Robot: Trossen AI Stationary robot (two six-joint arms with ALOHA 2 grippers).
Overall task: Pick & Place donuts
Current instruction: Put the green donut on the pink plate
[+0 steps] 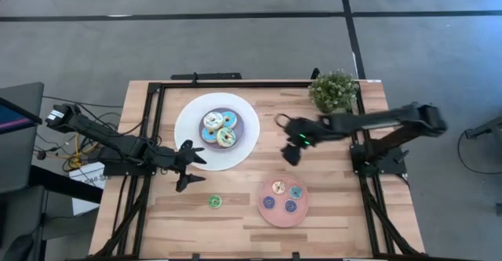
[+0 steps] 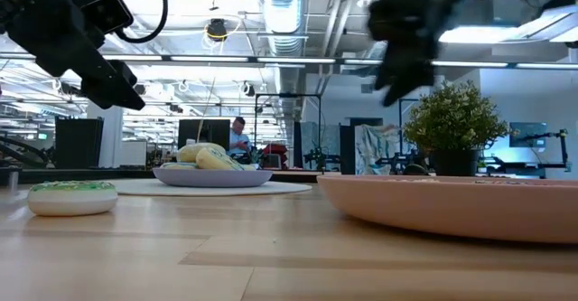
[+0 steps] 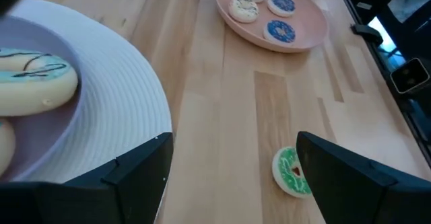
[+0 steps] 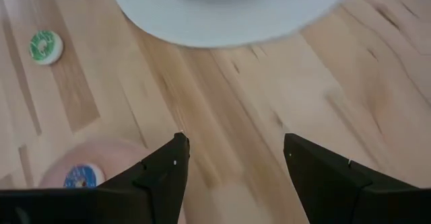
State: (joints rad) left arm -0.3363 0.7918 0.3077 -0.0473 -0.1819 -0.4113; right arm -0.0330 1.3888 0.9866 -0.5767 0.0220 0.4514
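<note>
4 mini donuts on round pink plate; 4 large on lilac plate. 1 small green-iced ring donut loose left of pink plate — unplaced. Left gripper spread wide, right gripper partly open — both empty.

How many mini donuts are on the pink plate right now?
4, all on the pink plate: tan mini donut, teal mini donut, two blue-purple mini donuts. Another, the green mini donut, lies on the table.

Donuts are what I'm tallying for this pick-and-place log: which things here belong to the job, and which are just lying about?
Job:
- four larger donuts on the lilac plate
- four mini donuts on the pink plate
- green mini donut, loose on the table
- left gripper, open
- right gripper, open

Lying about:
- white plate under the lilac one
- potted plant
</note>
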